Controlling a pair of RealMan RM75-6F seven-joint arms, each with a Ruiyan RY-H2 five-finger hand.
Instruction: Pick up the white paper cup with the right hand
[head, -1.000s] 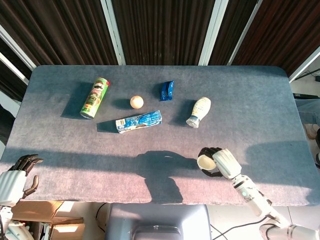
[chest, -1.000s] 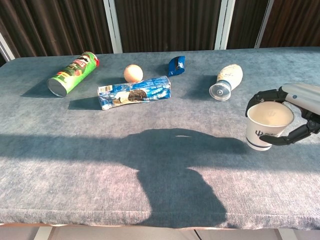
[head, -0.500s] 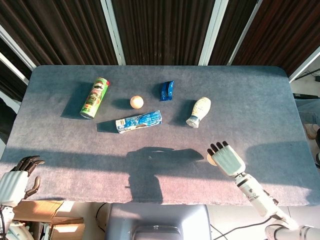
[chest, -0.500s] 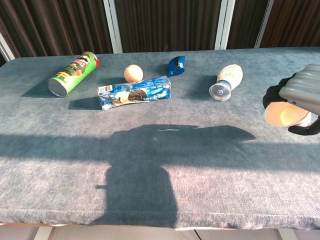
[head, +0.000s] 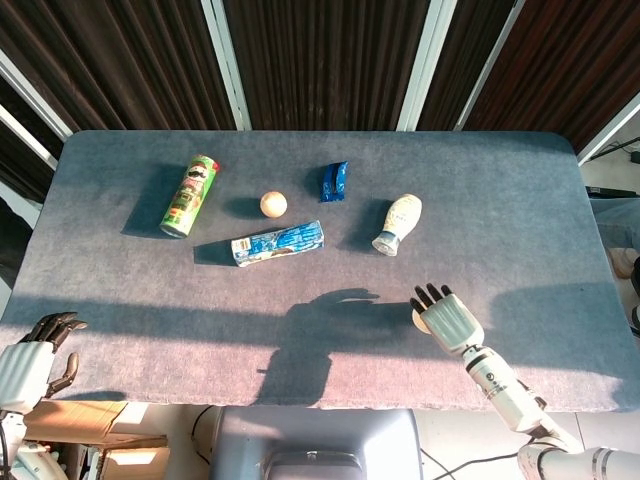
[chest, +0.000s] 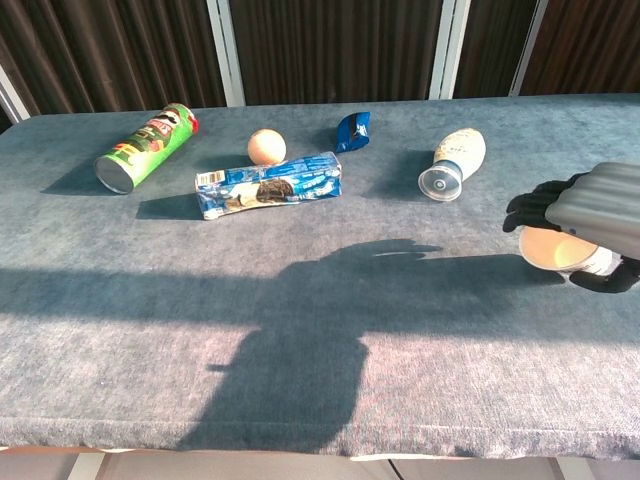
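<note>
My right hand has opened and is letting go of the white paper cup on the table's near right part, palm down over it. The cup is tipped on its side under the hand, and its open mouth faces the chest camera. In the head view only a sliver of the cup shows at the left edge of the hand. In the chest view the right hand covers the cup's top, with dark fingers stretched out past it. My left hand hangs off the table's near left corner, holding nothing, fingers apart.
On the far half of the grey table lie a green chip can, a small peach ball, a blue cookie pack, a blue packet and a white bottle on its side.
A second ago the cup stood upright on the table inside my right hand. It has since been tipped over, and the hand has shifted slightly left. The left hand barely moved.
</note>
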